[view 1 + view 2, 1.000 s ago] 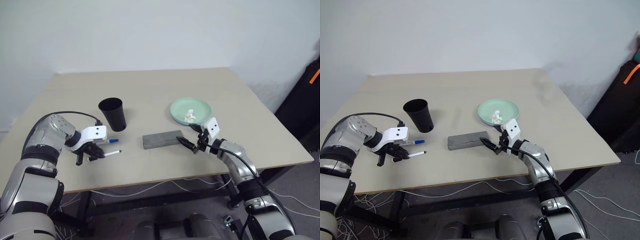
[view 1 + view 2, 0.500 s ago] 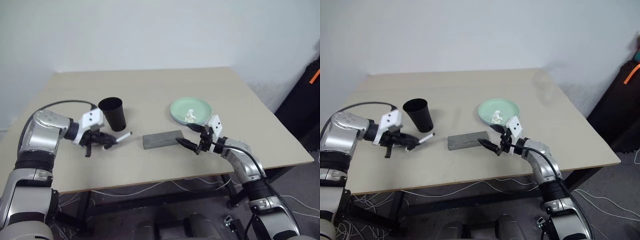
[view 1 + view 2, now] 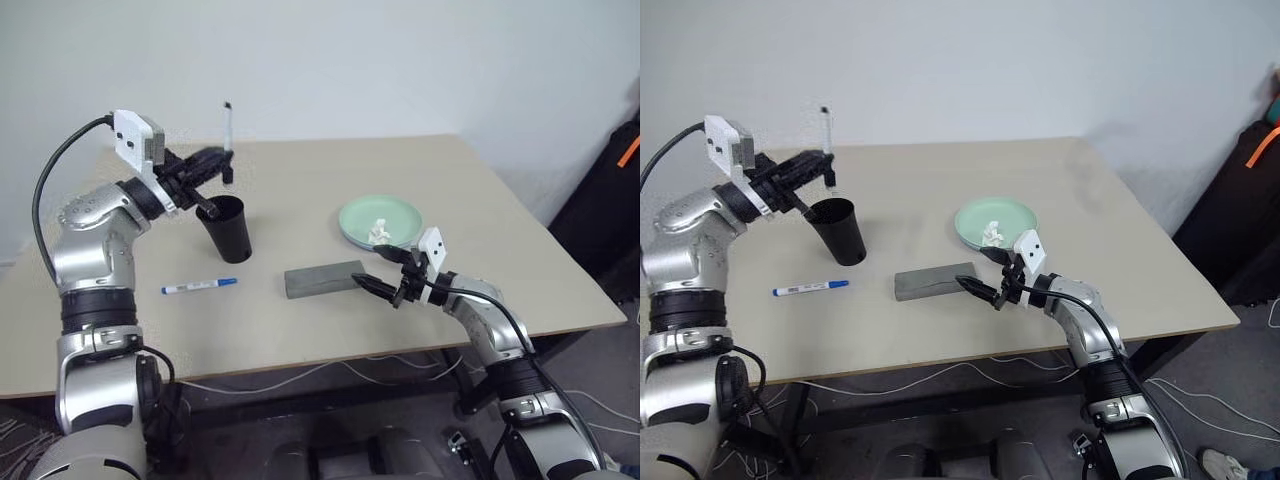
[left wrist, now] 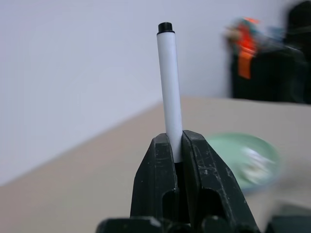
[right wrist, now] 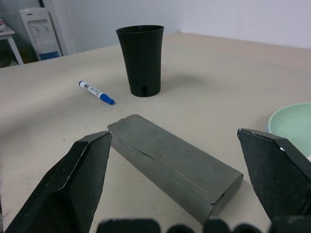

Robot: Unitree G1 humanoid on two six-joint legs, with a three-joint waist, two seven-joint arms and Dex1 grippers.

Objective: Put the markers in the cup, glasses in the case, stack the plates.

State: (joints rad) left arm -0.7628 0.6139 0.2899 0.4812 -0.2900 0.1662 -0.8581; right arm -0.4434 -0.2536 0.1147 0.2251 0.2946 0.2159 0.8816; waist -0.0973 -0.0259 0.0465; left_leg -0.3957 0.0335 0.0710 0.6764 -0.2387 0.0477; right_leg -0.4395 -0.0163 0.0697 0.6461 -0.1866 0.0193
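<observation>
Item 1. Tall black tapered plastic cup (image 3: 227, 229): upright on the beige table (image 3: 300, 180), at roughly 9 o'clock of the tabletop's middle.

Item 2. White-barrelled marker with black cap (image 3: 227, 128): held upright above the cup's rim, its lower end clamped between the fingers of the left gripper (image 3: 222, 165), which is closed on it. The wrist view shows the two black fingers (image 4: 158, 174) pressed against the barrel on both sides.

Item 3. White-barrelled marker with blue cap and end (image 3: 199, 286): lying flat on the table at 7 o'clock of the cup, apart from it.

Item 4. Grey rectangular matte hinged case (image 3: 324, 279): closed, lying flat at 4 o'clock of the cup, between cup and plates.

Item 5. Mint green round shallow plastic plate (image 3: 381, 219): at 1 o'clock of the case, seated on a light blue plate whose edge shows just beneath. A small white lumpy object (image 3: 379, 231) rests inside it.

Item 6. Right gripper (image 3: 385, 283): hovers low at the case's 3 o'clock end, fingers spread wide, holding nothing. Its wrist view looks along the case toward the cup and the blue marker.

Item 7. Glasses: cannot be made out.
</observation>
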